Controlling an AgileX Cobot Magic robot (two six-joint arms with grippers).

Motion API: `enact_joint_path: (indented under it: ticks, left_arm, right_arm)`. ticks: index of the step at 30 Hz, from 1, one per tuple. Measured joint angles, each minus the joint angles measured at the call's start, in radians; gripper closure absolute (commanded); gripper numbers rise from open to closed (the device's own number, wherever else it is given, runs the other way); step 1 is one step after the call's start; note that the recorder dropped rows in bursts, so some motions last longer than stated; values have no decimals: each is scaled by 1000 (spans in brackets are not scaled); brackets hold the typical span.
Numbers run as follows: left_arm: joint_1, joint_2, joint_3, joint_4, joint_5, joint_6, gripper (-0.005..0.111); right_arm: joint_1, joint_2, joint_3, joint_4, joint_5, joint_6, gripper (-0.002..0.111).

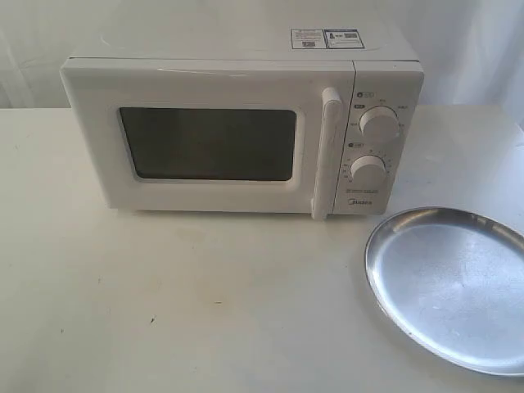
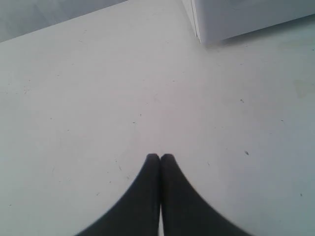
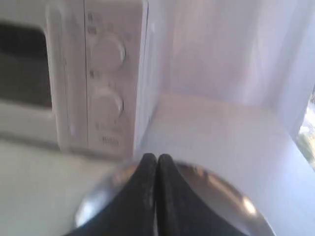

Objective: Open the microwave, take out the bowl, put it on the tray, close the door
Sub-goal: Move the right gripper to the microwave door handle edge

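Logging the exterior view first: the large white boxy microwave (image 1: 237, 123) sits on a plain white tabletop (image 1: 164, 311). Its white door (image 1: 98, 147) is shut flush, and the vertical white bar handle (image 1: 326, 155) stands just beside the two round white dials (image 1: 379, 123). The dark window (image 1: 209, 143) shows us nothing of the inside, so we cannot place the small cream bowl. The wide round shallow silver metal tray (image 1: 450, 286) lies near the microwave's front right corner, apart from it and cut by the frame edge. Bare tabletop spreads in front of the door.

Left wrist view: the left gripper (image 2: 160, 156) is clenched, fingertips touching with nothing between them, above bare tabletop. A microwave corner (image 2: 236, 19) lies well ahead.

Right wrist view: the right gripper (image 3: 157, 156) is likewise pressed closed and empty. The tray shows on either side of its fingertips, with the dials beyond and a pale backdrop (image 3: 221, 49) behind.
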Motion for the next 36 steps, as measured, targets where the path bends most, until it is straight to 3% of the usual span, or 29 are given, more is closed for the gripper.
enact_joint_path:
  ticks: [5,10,13,18,23,26,31,33,35,36]
  left_arm:
    - [0,0,0,0,0,0,107]
    - [0,0,0,0,0,0,107]
    - [0,0,0,0,0,0,107]
    - [0,0,0,0,0,0,107]
    - [0,0,0,0,0,0,107]
    - [0,0,0,0,0,0,107]
    - [0,0,0,0,0,0,107]
    - [0,0,0,0,0,0,107]
    - [0,0,0,0,0,0,107]
    - [0,0,0,0,0,0,107]
  right_arm:
    - [0,0,0,134,-522,267,108]
    - [0,-5,-5,201,-1114,383,108]
    - [0,-2,-103,268,-1245,410,108]
    - [0,117,-442,256,-1065,288,108]
    - [0,369,-755,32,-741,247,108]
    - [0,552,-869,-204,-570,346,108]
    - [0,841,-880,-592,-387,611,108]
    - [0,946,-855,-753,-373,718,108]
    - [0,1092,-792,-1056,-492,801,108]
    - [0,1182,-759,-1210,-697,818,108]
